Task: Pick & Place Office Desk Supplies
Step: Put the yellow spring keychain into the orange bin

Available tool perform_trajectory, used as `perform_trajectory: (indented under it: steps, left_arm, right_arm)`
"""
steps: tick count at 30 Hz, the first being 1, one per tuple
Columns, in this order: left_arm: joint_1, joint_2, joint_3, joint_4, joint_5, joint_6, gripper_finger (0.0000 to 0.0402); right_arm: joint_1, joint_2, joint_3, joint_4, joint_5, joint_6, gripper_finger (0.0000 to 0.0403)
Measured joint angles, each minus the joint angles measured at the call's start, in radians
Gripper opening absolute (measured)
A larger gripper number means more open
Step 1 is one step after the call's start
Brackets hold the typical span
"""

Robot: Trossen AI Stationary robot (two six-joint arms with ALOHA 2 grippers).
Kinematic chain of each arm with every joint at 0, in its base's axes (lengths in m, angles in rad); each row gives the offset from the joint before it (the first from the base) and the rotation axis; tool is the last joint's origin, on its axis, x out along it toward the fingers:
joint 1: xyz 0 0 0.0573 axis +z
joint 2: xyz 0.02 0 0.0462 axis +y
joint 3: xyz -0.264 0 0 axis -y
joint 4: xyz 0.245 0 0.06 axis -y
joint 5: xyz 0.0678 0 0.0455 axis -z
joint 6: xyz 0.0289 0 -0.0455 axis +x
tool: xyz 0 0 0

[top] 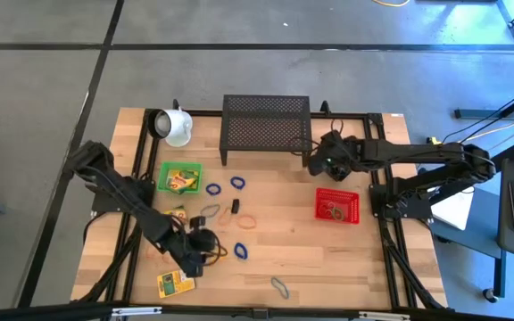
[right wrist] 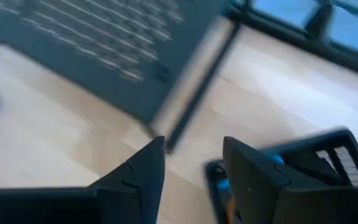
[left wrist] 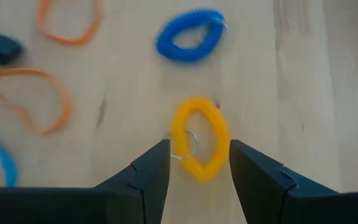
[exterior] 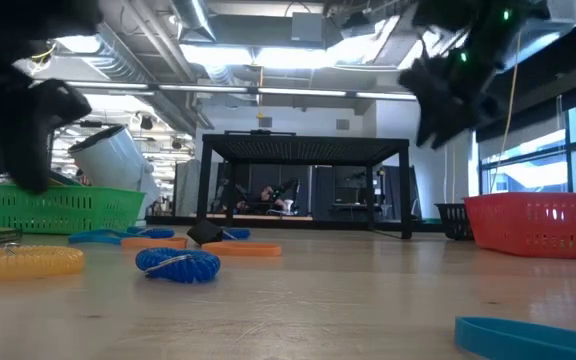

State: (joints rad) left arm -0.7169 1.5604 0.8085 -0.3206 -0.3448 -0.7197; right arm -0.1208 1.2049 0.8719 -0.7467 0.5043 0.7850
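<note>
left gripper (left wrist: 199, 171) fingers spread, not closed | yellow band (left wrist: 199, 137) lies flat between the fingertips | risk: thin loop slips under the closing fingers, or skids toward blue band (left wrist: 188, 42) beyond | right gripper (right wrist: 191, 168) spread, empty, beside rack (top: 266, 123)

- A yellow coil loop (left wrist: 199, 138) is lying flat just beside a blue coil loop (left wrist: 189, 35).
- Orange bands (left wrist: 30, 98) are lying flat near that blue loop.
</note>
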Motion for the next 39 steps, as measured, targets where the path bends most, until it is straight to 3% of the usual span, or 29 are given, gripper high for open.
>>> perform_trajectory:
  steps: [8, 13, 17, 21, 29, 35, 39]
  left_arm:
    - [-0.029, 0.135, 0.001, 0.066, -0.005, 0.063, 0.0159]
    - [-0.031, 0.195, 0.008, 0.065, -0.009, 0.054, 0.0159]
    - [-0.029, 0.196, 0.006, 0.064, -0.011, 0.052, 0.0152]
    - [-0.028, 0.169, 0.003, 0.066, -0.011, 0.052, 0.0118]
    - [-0.020, 0.156, 0.001, 0.060, -0.015, -0.047, 0.0023]
    - [-0.013, 0.136, -0.002, 0.056, -0.020, -0.107, 0.0026]
    - [-0.013, 0.094, -0.002, 0.073, -0.091, -0.107, 0.0044]
  right_arm:
    - [0.142, 0.000, 0.075, 0.113, 0.064, -0.016, 0.0160]
    - [0.231, 0.012, 0.076, 0.266, 0.176, -0.040, 0.0160]
    - [0.290, 0.040, 0.077, 0.372, 0.288, -0.042, 0.0160]
    - [0.335, 0.091, 0.077, 0.425, 0.349, -0.043, 0.0160]
    - [0.385, 0.201, 0.077, 0.462, 0.346, -0.044, 0.0160]
    - [0.389, 0.230, 0.076, 0.506, 0.336, -0.145, 0.0160]
    - [0.390, 0.230, 0.076, 0.595, 0.248, -0.260, 0.0160]
